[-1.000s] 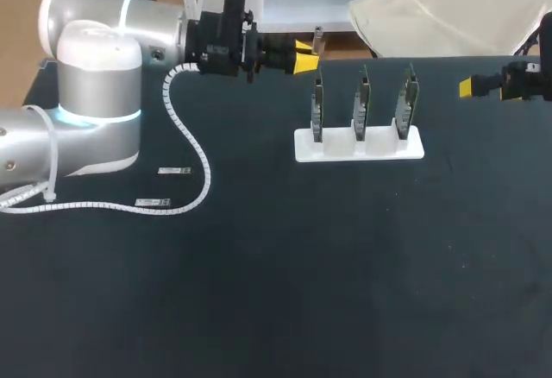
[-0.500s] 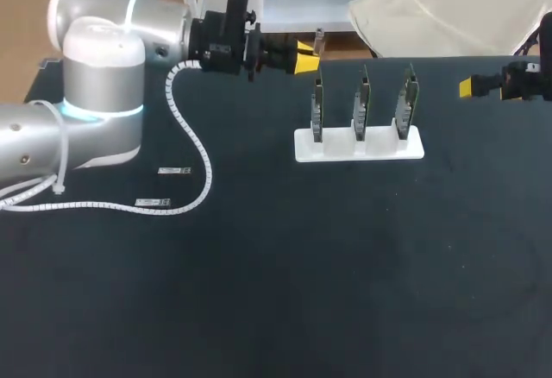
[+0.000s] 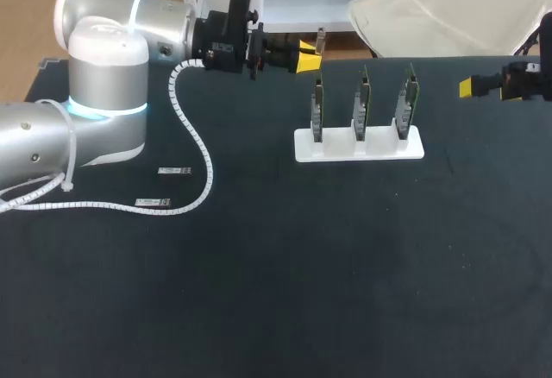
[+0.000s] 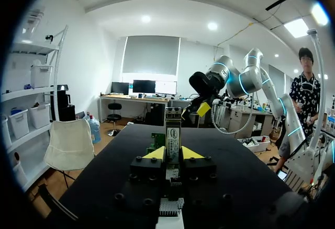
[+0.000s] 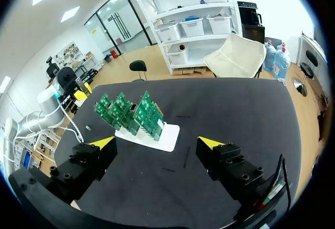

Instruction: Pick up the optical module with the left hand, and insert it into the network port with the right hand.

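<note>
Head view: left pincer [image 3: 308, 53], clamped on the optical module [image 3: 319, 40], edges right, toward the board stand [image 3: 359, 145]; right pincer [image 3: 466, 87] stays beside it, wide open, empty; handover pending.

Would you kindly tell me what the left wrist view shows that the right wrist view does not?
Only the left wrist view shows the slim metal optical module clamped in the left end effector. The right wrist view shows the white stand holding green circuit boards. Both show the black table and the right end effector.
</note>
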